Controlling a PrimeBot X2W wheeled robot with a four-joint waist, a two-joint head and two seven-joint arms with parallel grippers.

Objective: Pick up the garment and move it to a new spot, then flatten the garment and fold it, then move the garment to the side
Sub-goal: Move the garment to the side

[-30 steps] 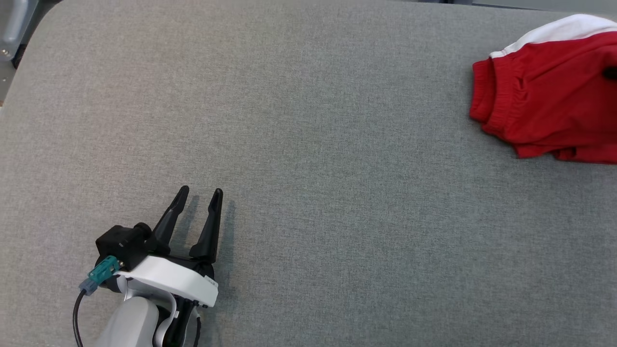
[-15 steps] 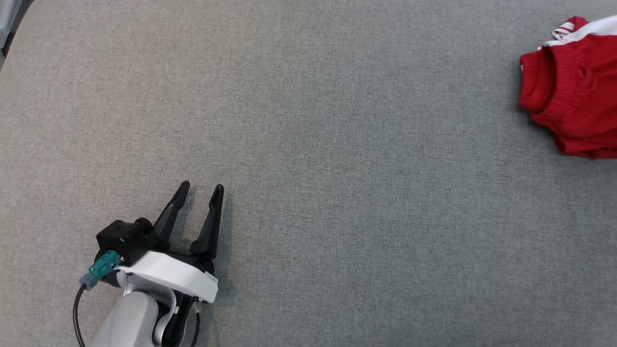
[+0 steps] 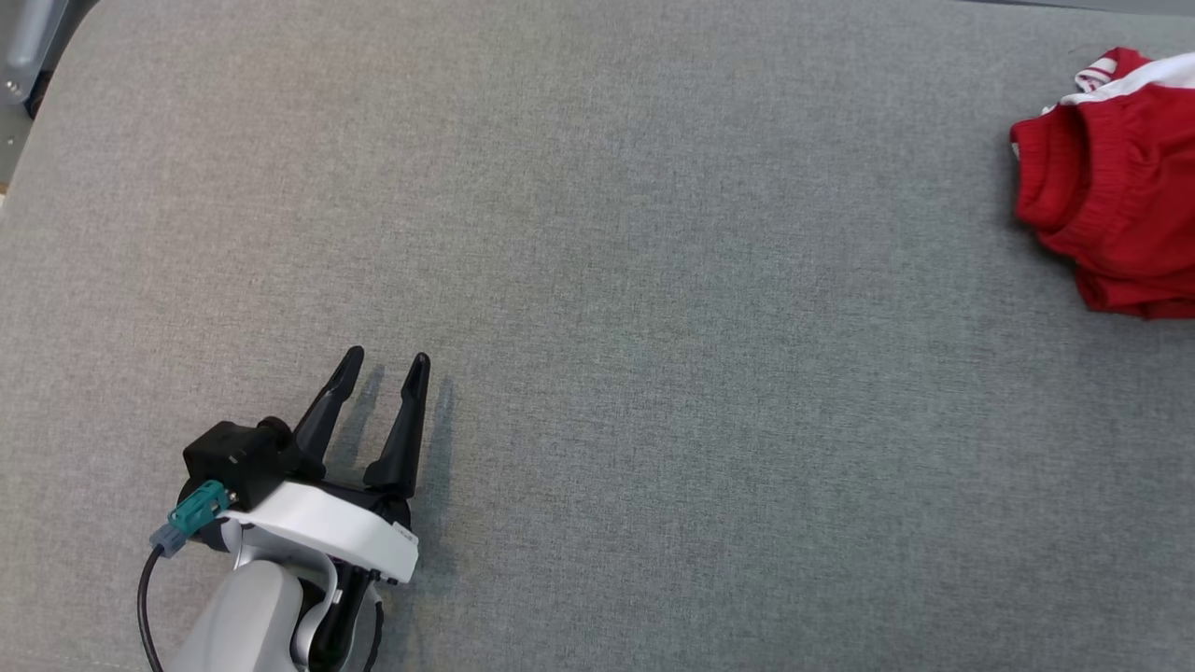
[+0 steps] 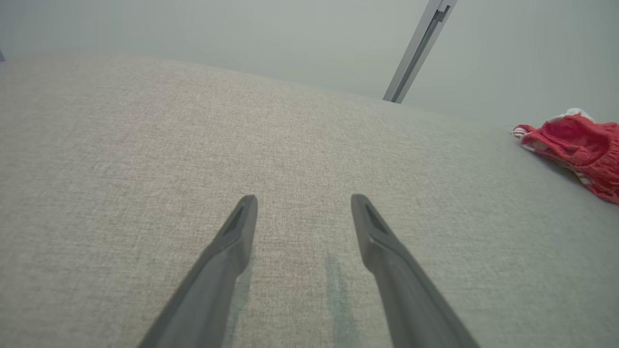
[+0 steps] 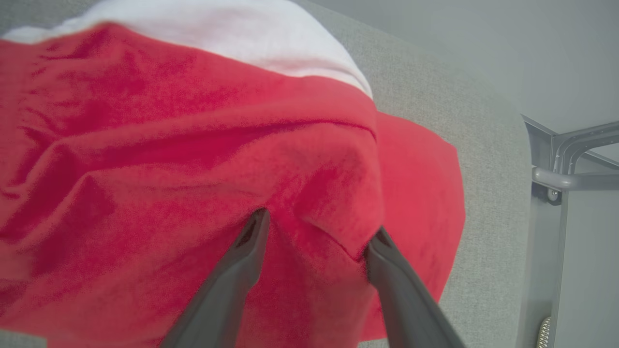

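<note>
We log left tool (image 3: 387, 357) spread wide, empty, above grey counter (image 3: 653, 280); right tool (image 5: 320, 222) parted, tips against red, white-trimmed garment (image 5: 145, 145), gripping nothing.

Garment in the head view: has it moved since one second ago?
Yes. Against the metal frame at the upper left, the garment has shifted right, farther from it.

We find open room across the middle of the table (image 3: 653, 280), with the bunched red garment (image 3: 1111, 187) at its right edge and the left tool (image 3: 387, 357) at lower left.
</note>
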